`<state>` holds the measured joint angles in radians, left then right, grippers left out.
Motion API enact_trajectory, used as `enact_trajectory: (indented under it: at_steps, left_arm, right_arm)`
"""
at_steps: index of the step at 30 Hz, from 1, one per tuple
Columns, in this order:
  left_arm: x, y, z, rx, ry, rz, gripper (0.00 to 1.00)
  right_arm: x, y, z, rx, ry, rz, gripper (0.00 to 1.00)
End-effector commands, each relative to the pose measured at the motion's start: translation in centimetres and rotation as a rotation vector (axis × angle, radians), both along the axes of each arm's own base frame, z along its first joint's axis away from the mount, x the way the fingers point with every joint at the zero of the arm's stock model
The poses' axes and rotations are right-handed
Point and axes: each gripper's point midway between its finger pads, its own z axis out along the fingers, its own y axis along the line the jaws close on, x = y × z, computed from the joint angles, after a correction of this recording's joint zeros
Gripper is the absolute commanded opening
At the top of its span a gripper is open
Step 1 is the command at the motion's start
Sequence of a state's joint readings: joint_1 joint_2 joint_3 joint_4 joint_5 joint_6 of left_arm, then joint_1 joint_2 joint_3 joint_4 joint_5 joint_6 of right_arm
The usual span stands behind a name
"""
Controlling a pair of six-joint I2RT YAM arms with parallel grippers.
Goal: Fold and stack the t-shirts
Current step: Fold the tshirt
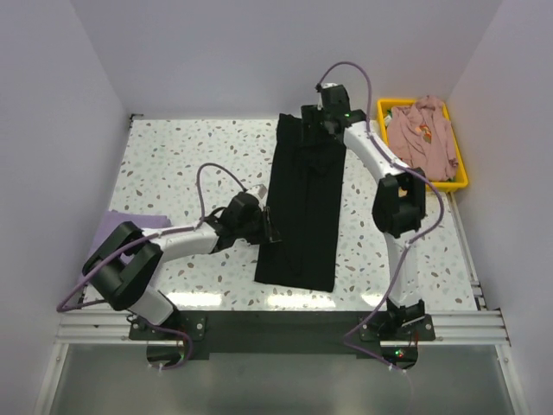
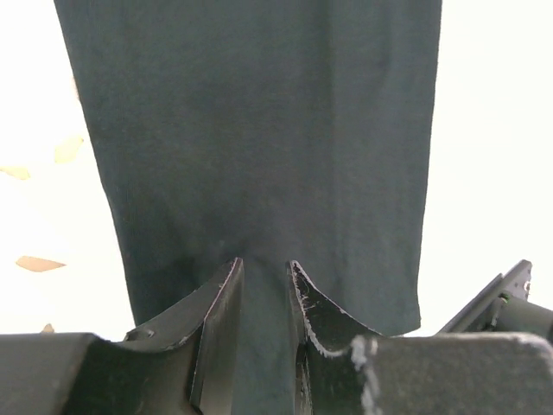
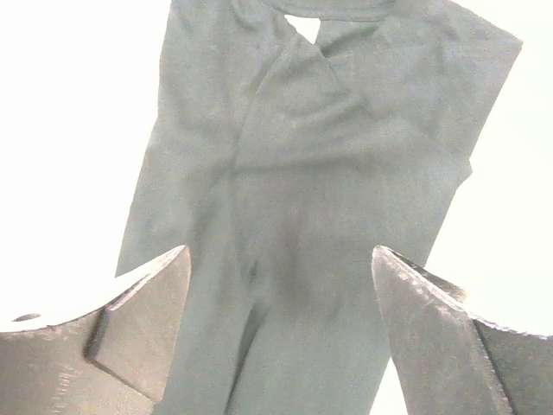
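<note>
- Black t-shirt [image 1: 302,207]: a long folded strip, flat at mid-worktop [image 1: 181,156].
- Left claw [image 2: 265,268]: narrow at the strip's side edge; whether it grips cannot be told.
- Right claw [image 3: 281,259]: wide, above the far end.
- Risk: cloth snagged in the left claw would drag the fold open.

The far-left part of the worktop [image 1: 173,156] is left open, and a bare strip is found between the black t-shirt [image 1: 302,216] and the right arm's near links. The middle is taken up by that shirt, laid as a long band from far to near. Its left edge is blocked by the left gripper [image 1: 271,226], and the near-left corner by the left arm and the lavender t-shirt [image 1: 117,223]. The far end is overhung by the right gripper [image 1: 313,121], jaws wide apart. The far-right corner is closed off by the yellow bin [image 1: 462,177].
</note>
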<state>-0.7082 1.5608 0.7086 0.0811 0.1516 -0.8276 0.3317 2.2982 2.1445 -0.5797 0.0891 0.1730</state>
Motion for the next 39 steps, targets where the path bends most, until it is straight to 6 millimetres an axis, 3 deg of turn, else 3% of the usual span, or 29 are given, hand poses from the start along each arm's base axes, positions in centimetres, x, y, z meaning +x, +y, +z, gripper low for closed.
enact_trajectory:
  at_steps: [1, 2, 3, 4, 5, 6, 7, 8, 9, 10, 12, 13, 14, 15, 18, 21, 26, 31, 39]
  left_arm:
    - [0.7, 0.4, 4.0, 0.010, -0.119, -0.031, 0.31]
    - [-0.1, 1.2, 3.3, 0.036, -0.099, -0.031, 0.31]
    - [-0.3, 1.6, 3.2, 0.048, -0.101, -0.031, 0.30]
    - [-0.8, 2.0, 3.1, 0.062, -0.093, -0.034, 0.29]
    - [-1.2, 2.3, 2.8, 0.074, -0.088, -0.038, 0.29]
    - [-1.5, 2.6, 2.6, 0.090, -0.090, -0.039, 0.28]
    - [-2.3, 2.7, 2.4, 0.103, -0.083, -0.053, 0.28]
    - [-3.1, 3.1, 1.7, 0.121, -0.069, -0.062, 0.28]
    - [-3.4, 3.3, 1.3, 0.135, -0.064, -0.057, 0.28]
    - [-4.5, 3.6, 0.5, 0.152, -0.049, -0.070, 0.28]
    - [-5.3, 4.1, -0.3, 0.162, -0.031, -0.061, 0.31]
    - [-5.7, 4.2, -0.3, 0.152, -0.036, -0.063, 0.33]
    - [-6.5, 4.9, -1.2, 0.164, -0.018, -0.063, 0.35]
    - [-6.8, 5.1, -1.4, 0.162, -0.013, -0.053, 0.39]
    - [-7.5, 5.9, -1.6, 0.154, -0.022, -0.039, 0.45]
    - [-7.6, 6.1, -1.1, 0.140, -0.042, -0.042, 0.49]
    - [-7.2, 5.4, -0.3, 0.128, -0.054, -0.053, 0.50]
    - [-7.8, 5.6, -0.9, 0.159, -0.030, -0.071, 0.47]
    - [-9.2, 5.5, -2.2, 0.196, 0.016, -0.110, 0.45]
  right_arm:
    - [-4.2, -1.0, 8.1, 0.131, -0.067, -0.100, 0.88]
    - [-5.4, -0.9, 7.7, 0.152, -0.045, -0.097, 0.86]
    - [-7.7, -1.0, 4.7, 0.147, 0.018, -0.096, 0.85]
    - [-9.5, -1.4, 6.3, 0.180, -0.006, -0.125, 0.80]
    - [-11.1, -1.4, 6.1, 0.189, 0.000, -0.121, 0.78]
    - [-13.8, -1.4, 2.4, 0.162, 0.064, -0.113, 0.77]
    - [-15.3, -1.8, 1.6, 0.163, 0.081, -0.130, 0.73]
    - [-17.0, -2.1, 2.6, 0.175, 0.062, -0.134, 0.70]
    - [-18.6, -1.5, 1.9, 0.177, 0.075, -0.111, 0.68]
    - [-21.5, -2.0, -1.0, 0.150, 0.139, -0.109, 0.68]
    - [-24.5, -1.7, -1.0, 0.170, 0.135, -0.097, 0.66]
    - [-27.0, -2.0, -3.3, 0.173, 0.192, -0.098, 0.65]
    - [-28.3, -1.7, -2.5, 0.215, 0.175, -0.082, 0.64]
    - [-30.7, -1.8, -4.6, 0.207, 0.225, -0.071, 0.63]
    - [-33.6, -2.2, -4.9, 0.249, 0.231, -0.089, 0.61]
    - [-36.3, -3.1, -6.5, 0.253, 0.282, -0.108, 0.60]
    - [-38.3, -3.2, -7.4, 0.271, 0.334, -0.109, 0.56]
    - [-40.5, -3.6, -9.1, 0.256, 0.413, -0.107, 0.54]
    - [-44.2, -2.6, -10.8, 0.295, 0.565, -0.041, 0.54]
